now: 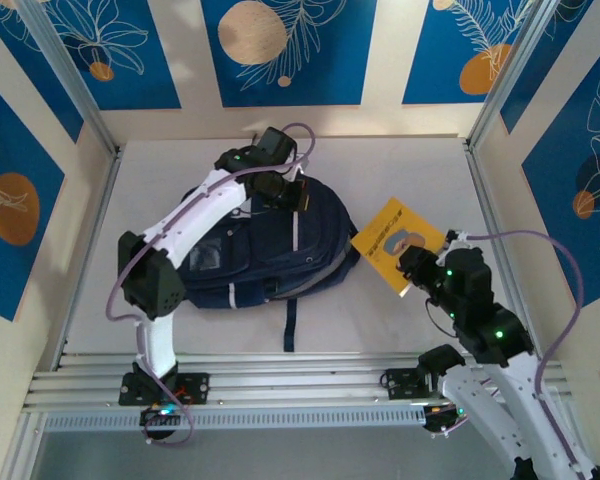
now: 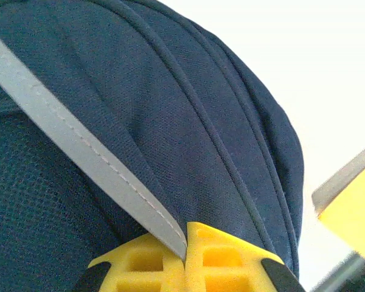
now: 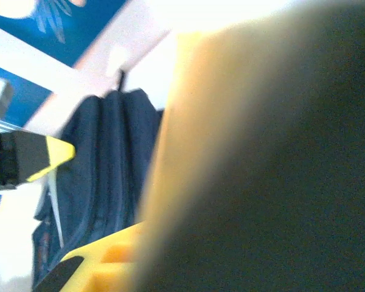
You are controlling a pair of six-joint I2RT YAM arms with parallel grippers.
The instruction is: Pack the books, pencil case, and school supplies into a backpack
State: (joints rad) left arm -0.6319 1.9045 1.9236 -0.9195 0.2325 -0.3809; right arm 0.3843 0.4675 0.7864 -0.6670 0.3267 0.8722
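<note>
The navy backpack lies flat in the middle of the table, its top end toward the right. My left gripper sits at its far upper edge. In the left wrist view its yellow fingers are shut on a pale grey stripe of the backpack. To the right of the bag, my right gripper is shut on the near corner of a yellow book and holds it tilted. The book is a close blur over the right wrist view, with one yellow finger below it.
Blue patterned walls and metal posts enclose the white table. An aluminium rail carrying both arm bases runs along the near edge. A dark strap trails from the backpack toward the rail.
</note>
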